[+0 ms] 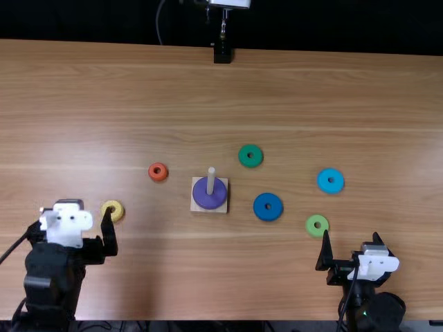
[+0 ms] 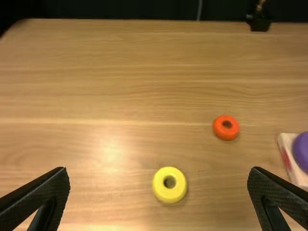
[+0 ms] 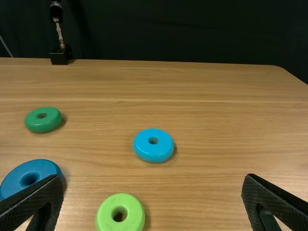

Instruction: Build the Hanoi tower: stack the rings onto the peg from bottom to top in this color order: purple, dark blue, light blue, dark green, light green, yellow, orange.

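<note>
While left gripper (image 1: 74,211) and right gripper (image 1: 351,234) gape, peg (image 1: 211,181) stands between orange ring (image 1: 158,177) and dark blue ring (image 1: 261,207).

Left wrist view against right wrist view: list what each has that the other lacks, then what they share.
Left wrist view: the yellow ring, the orange ring, part of the purple ring on the pale base, and the open left gripper.
Right wrist view: the dark green ring, dark blue ring, light blue ring, light green ring, and the open right gripper.
Both: the wooden table, the dark backdrop and the black stand foot at the far edge.
</note>
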Controlling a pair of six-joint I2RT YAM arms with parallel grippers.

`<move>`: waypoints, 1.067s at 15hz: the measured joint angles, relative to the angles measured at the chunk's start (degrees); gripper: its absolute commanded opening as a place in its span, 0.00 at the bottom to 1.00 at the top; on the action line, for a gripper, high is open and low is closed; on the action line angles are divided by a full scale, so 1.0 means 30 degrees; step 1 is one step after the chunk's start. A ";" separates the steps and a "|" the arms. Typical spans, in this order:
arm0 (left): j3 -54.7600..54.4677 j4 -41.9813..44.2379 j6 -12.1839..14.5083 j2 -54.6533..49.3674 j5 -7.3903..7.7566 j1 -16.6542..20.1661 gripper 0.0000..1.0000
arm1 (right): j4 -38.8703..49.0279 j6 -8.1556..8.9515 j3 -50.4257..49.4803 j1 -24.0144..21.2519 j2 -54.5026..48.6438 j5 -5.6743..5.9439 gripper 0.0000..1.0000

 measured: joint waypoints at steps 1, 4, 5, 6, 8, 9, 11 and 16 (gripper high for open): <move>-0.0984 0.0459 0.0007 -0.1290 -0.0044 0.0044 1.00 | -0.0007 -0.0007 0.0000 0.0000 0.0000 0.0007 1.00; -0.3934 0.1144 0.0029 -0.4561 -0.0036 0.0051 1.00 | -0.0007 0.0000 0.0000 0.0000 0.0000 0.0007 1.00; -0.4932 0.1115 0.0044 -0.5289 0.0007 0.0044 1.00 | -0.0007 0.0000 0.0000 0.0000 0.0000 0.0000 1.00; -0.5712 0.1319 0.0058 -0.5916 0.0029 0.0051 1.00 | 0.0000 0.0007 0.0007 0.0000 0.0000 0.0000 1.00; -0.6994 0.2157 0.0073 -0.7016 0.0073 0.0044 1.00 | 0.0000 -0.0007 0.0007 0.0000 0.0000 0.0000 1.00; -0.7417 0.2178 0.0080 -0.7322 0.0109 0.0044 1.00 | 0.0000 0.0000 0.0007 0.0000 0.0000 0.0007 1.00; -0.7577 0.2477 0.0087 -0.7970 0.0168 0.0044 1.00 | -0.0022 -0.0007 0.0007 0.0000 0.0000 0.0007 1.00; -0.7730 0.2681 0.0073 -0.9508 0.0197 0.0051 1.00 | -0.0022 0.0000 0.0007 0.0000 0.0000 0.0000 1.00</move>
